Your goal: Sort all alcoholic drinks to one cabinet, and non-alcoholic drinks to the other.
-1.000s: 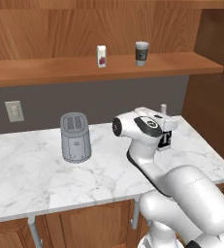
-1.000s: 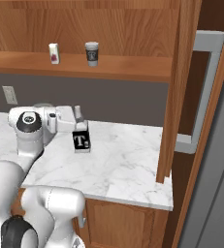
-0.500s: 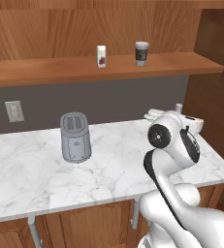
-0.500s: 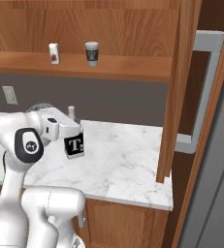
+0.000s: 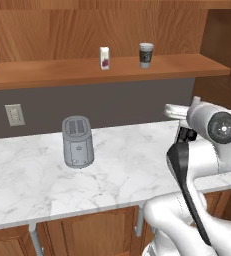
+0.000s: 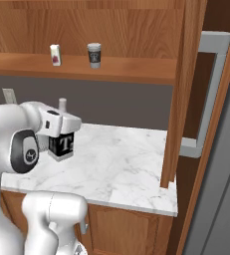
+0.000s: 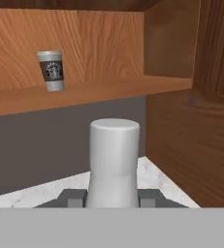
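Observation:
My gripper [image 6: 61,125] is shut on the neck of a clear squarish bottle [image 6: 61,145] with a black label and a white letter, held upright just above the marble counter [image 6: 121,164]. In the hand view the bottle's pale cap [image 7: 113,162] rises between the dark fingertips [image 7: 74,198]. On the wooden shelf above stand the paper coffee cup [image 5: 146,55] [image 6: 94,55] [image 7: 51,71] and, to its left, the small white carton [image 5: 104,58] [image 6: 55,55]. In the left base view the arm's own joints hide most of the hand.
A grey toaster [image 5: 77,141] stands on the counter's left part, below an outlet [image 5: 14,115] on the grey wall. A tall wooden side panel [image 6: 178,89] closes the counter on the right, with a grey fridge handle [image 6: 211,94] beyond it.
The arm has drawn back toward the base with the bottle still in its grip, and its upper joints have swung to the right in the left base view.

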Robot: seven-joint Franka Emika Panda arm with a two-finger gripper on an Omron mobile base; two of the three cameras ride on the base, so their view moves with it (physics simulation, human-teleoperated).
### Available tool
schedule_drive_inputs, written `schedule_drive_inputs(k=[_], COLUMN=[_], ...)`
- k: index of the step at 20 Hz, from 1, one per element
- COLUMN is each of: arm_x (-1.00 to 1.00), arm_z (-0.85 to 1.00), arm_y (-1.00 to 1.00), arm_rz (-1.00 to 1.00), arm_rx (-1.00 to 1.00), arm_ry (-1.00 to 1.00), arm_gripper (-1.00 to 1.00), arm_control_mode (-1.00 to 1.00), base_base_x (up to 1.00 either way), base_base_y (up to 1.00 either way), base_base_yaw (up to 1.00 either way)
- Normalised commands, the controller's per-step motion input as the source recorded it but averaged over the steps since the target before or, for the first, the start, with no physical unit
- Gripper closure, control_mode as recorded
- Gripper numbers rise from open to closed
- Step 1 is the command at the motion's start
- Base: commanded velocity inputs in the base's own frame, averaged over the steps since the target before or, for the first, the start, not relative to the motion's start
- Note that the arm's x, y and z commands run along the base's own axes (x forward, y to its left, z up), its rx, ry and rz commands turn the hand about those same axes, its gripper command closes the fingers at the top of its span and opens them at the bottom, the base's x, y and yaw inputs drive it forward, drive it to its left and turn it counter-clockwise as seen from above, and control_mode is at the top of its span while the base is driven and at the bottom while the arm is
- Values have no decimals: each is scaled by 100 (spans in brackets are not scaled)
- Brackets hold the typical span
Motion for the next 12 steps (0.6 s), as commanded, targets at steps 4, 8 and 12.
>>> schedule_drive_inputs(k=[4, 8, 12], arm_x=[-64, -43, -34], arm_z=[21, 31, 19], arm_y=[7, 12, 14], arm_rz=[26, 25, 22], arm_rx=[5, 6, 3], arm_ry=[1, 2, 2], arm_gripper=[100, 100, 100], arm_control_mode=[-100, -100, -100], base_base_x=[0, 0, 0], base_base_y=[0, 0, 0], base_base_yaw=[0, 0, 0])
